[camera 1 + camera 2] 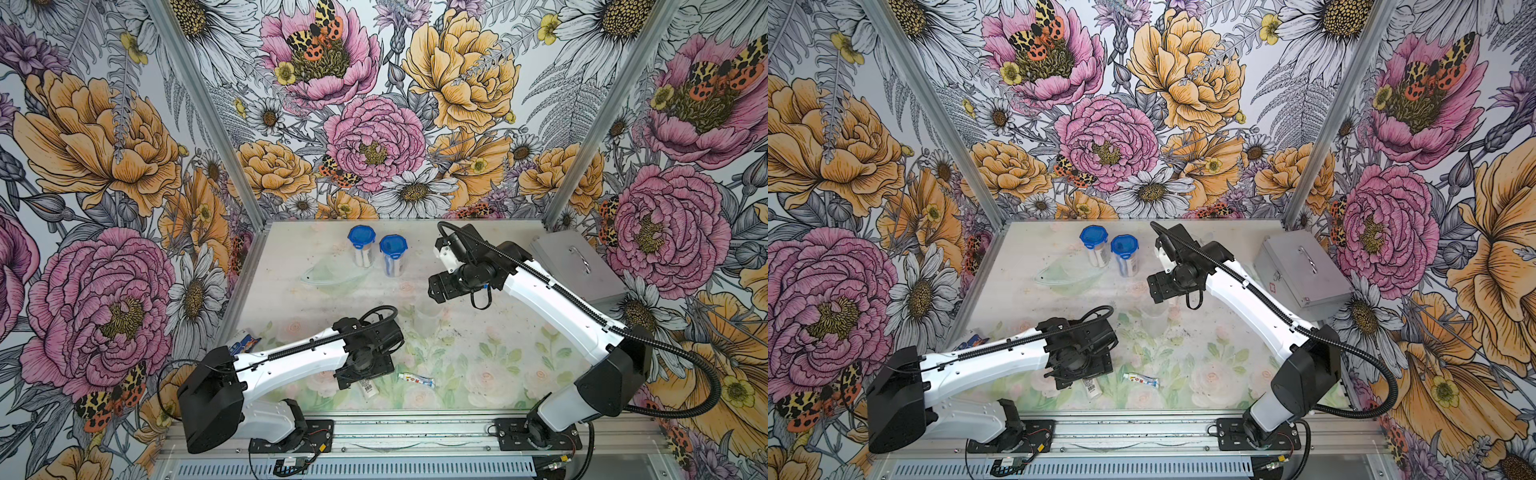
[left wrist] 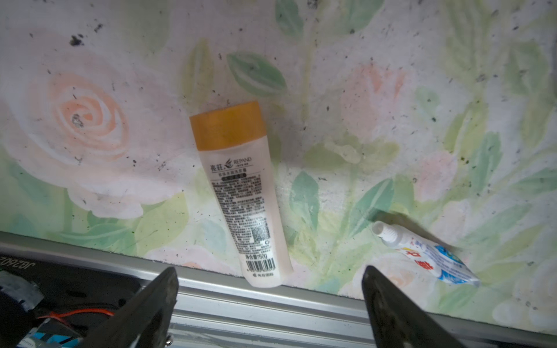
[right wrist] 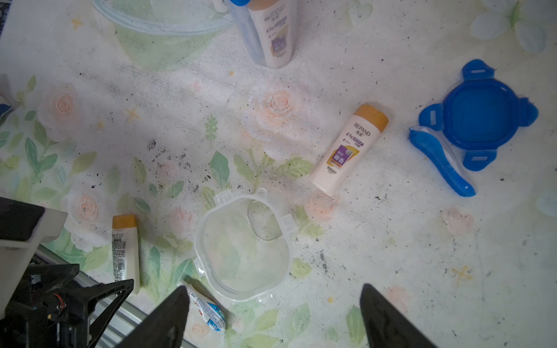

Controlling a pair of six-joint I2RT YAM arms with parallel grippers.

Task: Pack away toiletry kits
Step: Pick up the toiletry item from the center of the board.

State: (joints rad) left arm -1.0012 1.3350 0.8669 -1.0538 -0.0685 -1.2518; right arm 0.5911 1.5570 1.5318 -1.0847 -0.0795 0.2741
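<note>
- Right now my left claw [image 2: 269, 271] hangs released, jaws wide and empty, over the orange-capped bottle [image 2: 238, 186]. The bottle lies flat at the near edge of the tabletop [image 1: 478, 353], left of the middle, its base at the metal rail.
- My right claw [image 3: 275, 287] is released too, with nothing between its jaws. It hangs above the open clear cup [image 3: 244, 250] near the middle of the tabletop; the cup seems to stand mouth up.
- I judge the bottle light, smooth and slightly squeezable, so it may slip. I would take it across the body, just below the cap, with gentle pressure.
- The toothpaste tube [image 2: 428, 256] lies just right of the bottle, apart from it. It looks soft and thin, and its stiff shoulder by the cap is the best hold.
- Near the cup lie a second bottle [image 3: 349, 150], a blue lid [image 3: 479, 114] with its tabs splayed, and a blue toothbrush [image 3: 443, 162] against the lid's edge.
- The cup looks thin-walled and likely to tip or skid if nudged.
- A pair of lidded cups [image 1: 361, 245] stands at the far side, and a silver case [image 1: 577, 266] sits far right.
- The tabletop is flat, flower-printed and speckled with dark grit, so flat items leave little room beneath for a jaw. Flowered walls close in on three sides.
</note>
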